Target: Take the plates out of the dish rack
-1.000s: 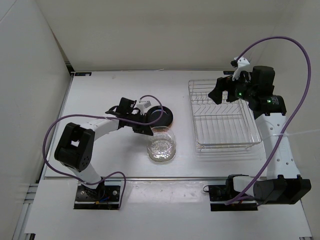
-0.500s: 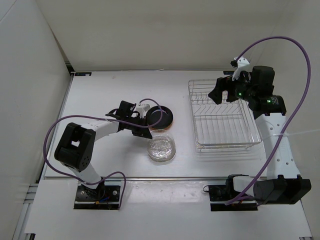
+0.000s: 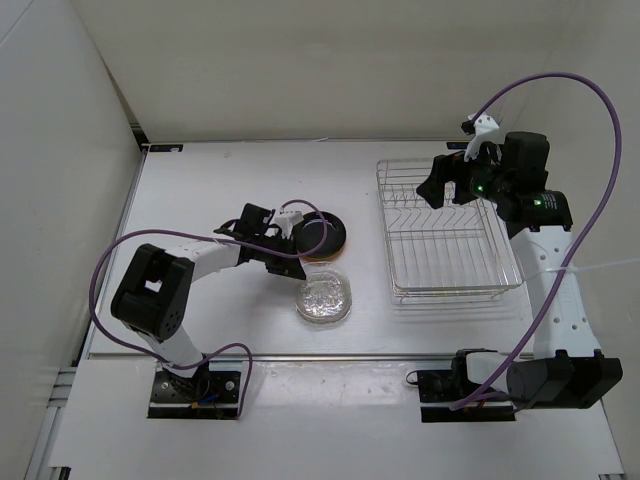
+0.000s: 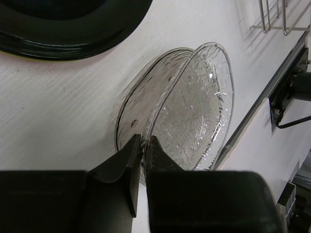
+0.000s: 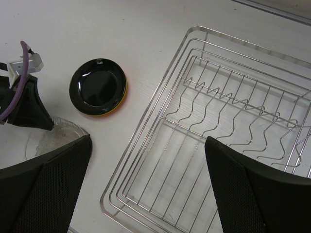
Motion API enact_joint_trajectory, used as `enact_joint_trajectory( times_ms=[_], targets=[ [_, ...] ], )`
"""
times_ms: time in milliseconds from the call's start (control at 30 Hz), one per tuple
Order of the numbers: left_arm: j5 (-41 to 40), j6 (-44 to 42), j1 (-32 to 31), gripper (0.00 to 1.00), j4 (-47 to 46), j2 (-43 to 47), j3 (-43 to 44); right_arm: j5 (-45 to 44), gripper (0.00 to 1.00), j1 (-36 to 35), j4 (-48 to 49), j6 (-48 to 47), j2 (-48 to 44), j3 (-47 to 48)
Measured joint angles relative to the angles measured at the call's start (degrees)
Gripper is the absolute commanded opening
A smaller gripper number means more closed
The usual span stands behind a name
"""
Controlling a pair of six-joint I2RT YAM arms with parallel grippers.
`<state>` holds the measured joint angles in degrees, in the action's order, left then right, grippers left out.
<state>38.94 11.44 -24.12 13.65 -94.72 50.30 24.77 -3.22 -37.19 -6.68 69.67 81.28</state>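
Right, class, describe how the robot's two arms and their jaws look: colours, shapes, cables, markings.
Both the left arm and the right arm have white tubular links between bulky black joint housings, on black base plates. A purple cable loops along each. Green lights glow on the right arm's wrist. The jaws are matte black and blocky, with finely dotted faces.

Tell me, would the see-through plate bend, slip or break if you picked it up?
Probably stiff: the clear plate holds its shape with the left pincer pinching only its thin rim. Its shiny surface might slip. Glassy-looking, so it could crack if dropped.
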Motion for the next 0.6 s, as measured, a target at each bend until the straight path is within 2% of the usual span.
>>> enact_joint_trajectory(
  times_ms=[600],
  targets=[
    [-0.11, 0.28, 0.0, 0.3, -0.76, -0.98, 0.0, 0.85, 1.0, 0.26, 0.04, 0.04, -0.92, -0.33]
  ],
)
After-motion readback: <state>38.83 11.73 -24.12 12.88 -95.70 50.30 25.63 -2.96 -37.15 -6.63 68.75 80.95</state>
